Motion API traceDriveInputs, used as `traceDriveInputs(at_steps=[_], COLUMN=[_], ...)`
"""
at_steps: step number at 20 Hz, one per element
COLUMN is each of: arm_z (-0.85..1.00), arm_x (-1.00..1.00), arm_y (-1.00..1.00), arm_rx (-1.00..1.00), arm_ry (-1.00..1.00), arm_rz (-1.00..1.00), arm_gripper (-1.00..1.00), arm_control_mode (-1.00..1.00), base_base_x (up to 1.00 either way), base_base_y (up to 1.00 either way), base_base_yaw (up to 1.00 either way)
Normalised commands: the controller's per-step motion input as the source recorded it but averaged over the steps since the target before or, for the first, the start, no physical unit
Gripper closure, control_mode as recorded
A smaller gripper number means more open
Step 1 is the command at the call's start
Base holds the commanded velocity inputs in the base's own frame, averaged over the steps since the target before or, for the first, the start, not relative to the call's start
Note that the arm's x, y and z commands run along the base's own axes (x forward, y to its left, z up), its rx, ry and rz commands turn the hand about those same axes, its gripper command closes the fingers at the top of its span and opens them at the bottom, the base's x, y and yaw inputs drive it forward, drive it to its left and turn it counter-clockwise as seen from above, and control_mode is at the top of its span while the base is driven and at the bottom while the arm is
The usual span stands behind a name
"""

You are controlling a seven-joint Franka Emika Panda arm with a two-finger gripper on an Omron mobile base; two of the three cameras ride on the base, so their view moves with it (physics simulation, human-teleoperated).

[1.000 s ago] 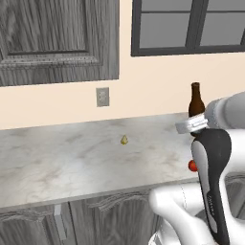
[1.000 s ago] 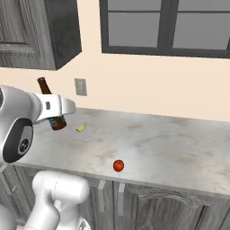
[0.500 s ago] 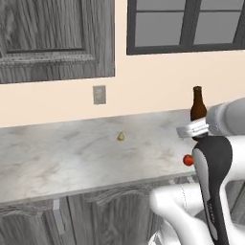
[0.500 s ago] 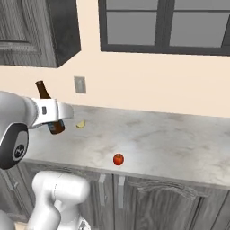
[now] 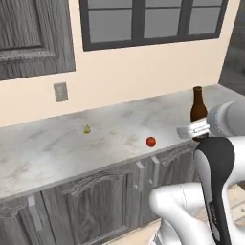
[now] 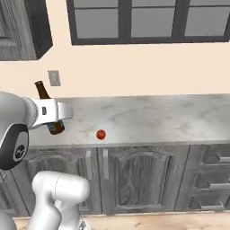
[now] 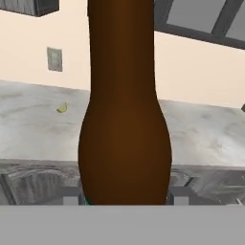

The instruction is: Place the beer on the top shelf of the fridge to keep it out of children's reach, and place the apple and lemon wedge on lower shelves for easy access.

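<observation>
The gripper (image 6: pixel 55 117) is clamped on the beer (image 6: pixel 48 108), held clear of the counter (image 6: pixel 170 117); the bottle leans slightly. The apple (image 6: pixel 101 134) sits near the counter's front edge; the lemon wedge (image 5: pixel 87 129) lies farther back.

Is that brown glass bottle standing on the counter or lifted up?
Lifted: the brown glass bottle hangs tilted in the hand, clear of the counter.

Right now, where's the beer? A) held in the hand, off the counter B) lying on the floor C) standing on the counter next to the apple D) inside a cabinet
A: the hand is clamped on the beer, which is tilted and lifted off the counter; the apple sits apart from it.
</observation>
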Motion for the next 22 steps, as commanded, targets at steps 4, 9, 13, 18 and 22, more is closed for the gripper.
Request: traceDriveInputs(at_steps=[4, 9, 13, 18, 22], arm_z=[0.0, 0.0, 0.0, 0.0, 0.0], arm_x=[0.0, 0.0, 0.0, 0.0, 0.0], arm_y=[0.0, 0.0, 0.0, 0.0, 0.0], arm_rx=[0.0, 0.0, 0.0, 0.0, 0.0], arm_ry=[0.0, 0.0, 0.0, 0.0, 0.0], arm_rz=[0.0, 0.0, 0.0, 0.0, 0.0], arm_gripper=[1.0, 1.0, 1.0, 1.0, 1.0], arm_control_mode=[1.0, 1.0, 1.0, 1.0, 1.0], base_base_x=[-0.16, 0.0, 0.0, 0.0, 0.0], base_base_y=[-0.13, -0.06, -0.01, -0.03, -0.13], base_base_yaw=[-0.7, -0.73, -0.74, -0.69, -0.72])
